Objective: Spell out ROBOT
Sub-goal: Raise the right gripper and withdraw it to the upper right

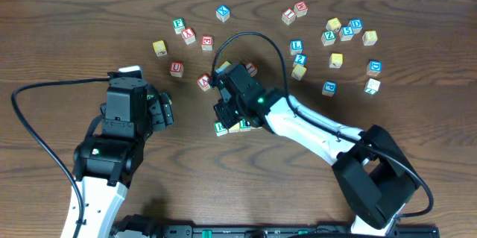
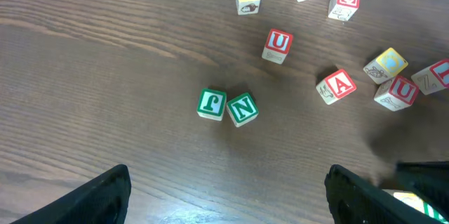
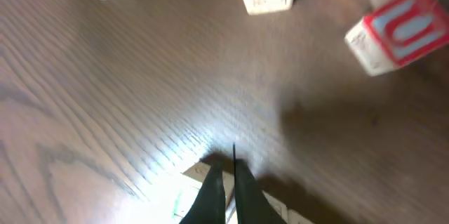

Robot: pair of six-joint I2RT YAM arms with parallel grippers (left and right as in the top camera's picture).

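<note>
A short row of pale cubes point(image 1: 235, 126) lies mid-table, its left one green-framed point(image 1: 220, 127); their letters cannot be read. My right gripper point(image 1: 228, 113) stands over this row. In the right wrist view it point(image 3: 228, 171) is shut, its tips together just above the top of a pale cube point(image 3: 203, 175), with nothing between them. My left gripper point(image 1: 158, 110) waits to the left. In the left wrist view it point(image 2: 228, 185) is wide open over bare wood, holding nothing. Green J point(image 2: 212, 103) and N point(image 2: 242, 109) cubes lie ahead of it.
Red-lettered cubes U point(image 1: 176, 67), A point(image 1: 204, 82) and others point(image 1: 188, 35) lie behind the grippers. Several blue, yellow and pale cubes are scattered at the back right point(image 1: 346, 33). A blue cube point(image 1: 223, 13) sits at the back centre. A black cable point(image 1: 253, 38) loops over the right arm.
</note>
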